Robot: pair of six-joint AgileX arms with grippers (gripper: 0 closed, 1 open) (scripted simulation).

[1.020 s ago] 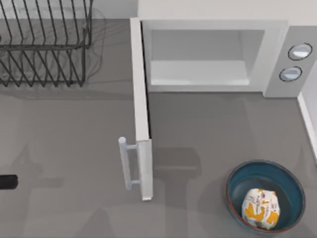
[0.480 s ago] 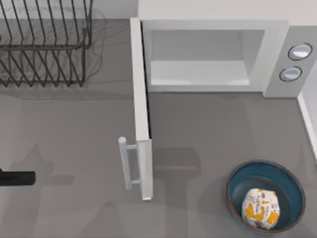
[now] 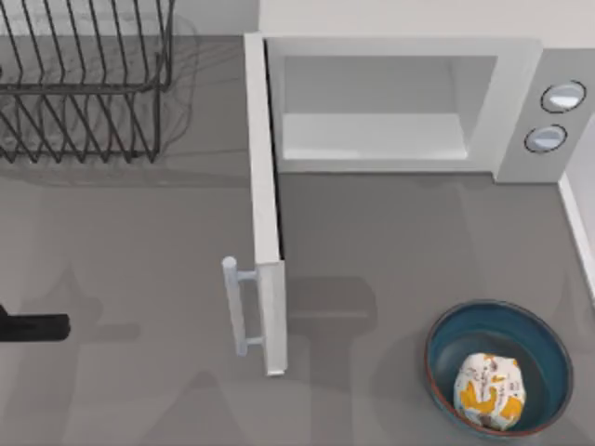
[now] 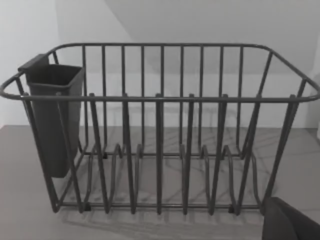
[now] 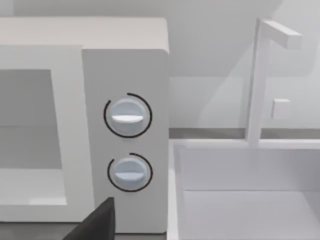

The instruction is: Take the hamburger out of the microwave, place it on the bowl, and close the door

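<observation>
The grey desk stretches wide from above, with the microwave along the back and a wire dish rack in the back left corner. The hamburger already sits in the bowl at the front right, so I judge only the closing is left. The door stands swung fully out toward the front, its handle facing the open left stretch of desk. My left pincer lies low at the left edge, well apart from the handle, with free desk between them for a sweep at the door; I cannot tell how far it is open.

From the left wrist I look straight at the dish rack and its dark cutlery cup.

From the right wrist I see the microwave's two knobs and a white sink just beside it. A dark corner of my right pincer shows; its opening I cannot tell.
</observation>
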